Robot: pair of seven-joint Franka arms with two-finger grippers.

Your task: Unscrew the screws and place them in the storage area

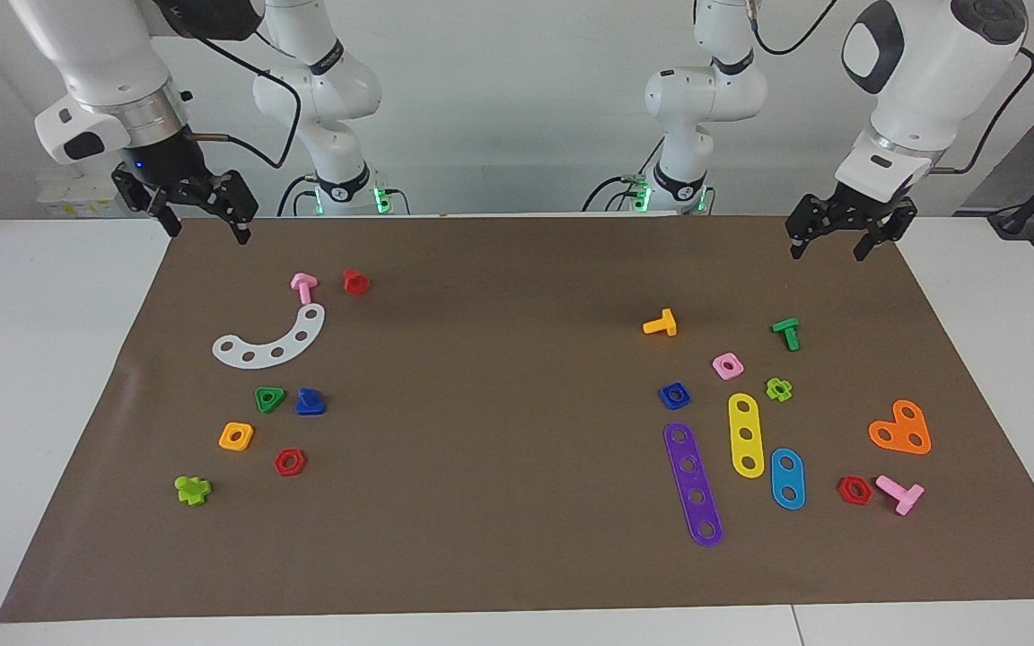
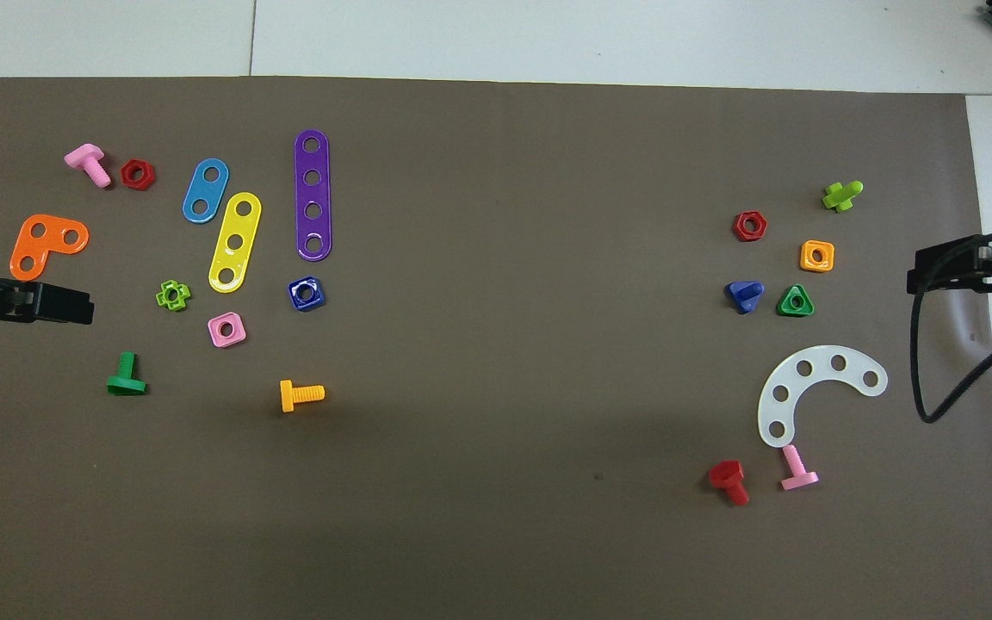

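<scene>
The blue screw point(image 1: 309, 402) point(image 2: 744, 295) lies on the brown mat point(image 1: 499, 377) toward the right arm's end of the surface, just beside the green triangular nut point(image 1: 269, 398) and apart from it. This stretch of mat is the storage area point(image 1: 212, 395). It also holds the white curved strip point(image 1: 270, 342), which lies nearer to the robots than the screw. An orange square nut point(image 1: 236, 436), a red hex nut point(image 1: 289, 462) and a lime cross-headed piece point(image 1: 192, 490) lie farther from the robots. A pink bolt point(image 1: 303, 286) and a red bolt point(image 1: 355, 282) lie near the strip's end.

The right claw point(image 1: 203, 220) hangs over the mat's edge at the robots' end, its jaws spread and empty. The left claw point(image 1: 840, 238) hangs over the mat's corner at the left arm's end, also spread wide and holding nothing.

Toward that end lie the purple strip point(image 1: 693, 484), yellow strip point(image 1: 745, 434) and blue strip point(image 1: 787, 478).
</scene>
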